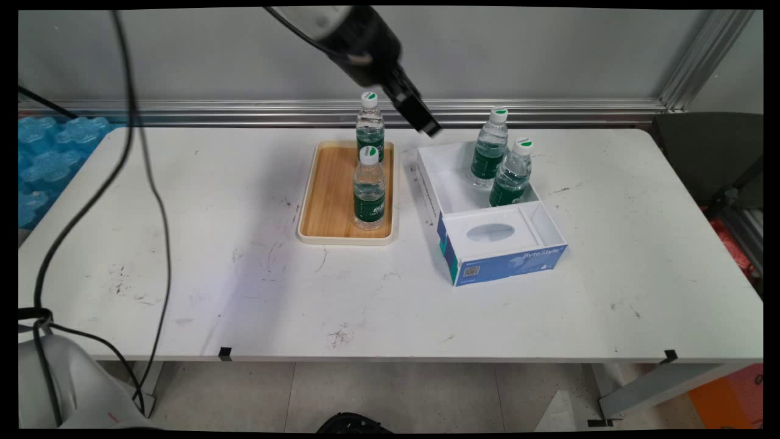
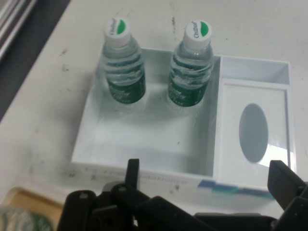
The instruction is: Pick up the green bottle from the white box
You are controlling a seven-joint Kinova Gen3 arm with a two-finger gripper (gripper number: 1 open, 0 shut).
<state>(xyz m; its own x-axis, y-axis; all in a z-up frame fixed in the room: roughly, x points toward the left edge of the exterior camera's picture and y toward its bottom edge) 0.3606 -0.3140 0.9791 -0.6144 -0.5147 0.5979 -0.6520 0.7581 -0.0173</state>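
Jaws wide, empty | gripper [image 2: 204,175] above box [image 1: 448,163] near wall, two bottles [image 2: 124,65] inside far corner | descend rightward across box, straddle one cap.

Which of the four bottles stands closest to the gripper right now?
The near tray bottle, against the wooden tray's near rim; the gripper hangs beside it.

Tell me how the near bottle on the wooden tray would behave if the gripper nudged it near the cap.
The near bottle stands tall and narrow on the wooden tray, so it would probably tip. It looks nearly full, so fairly heavy. Tipping back, it might knock the bottle behind it.
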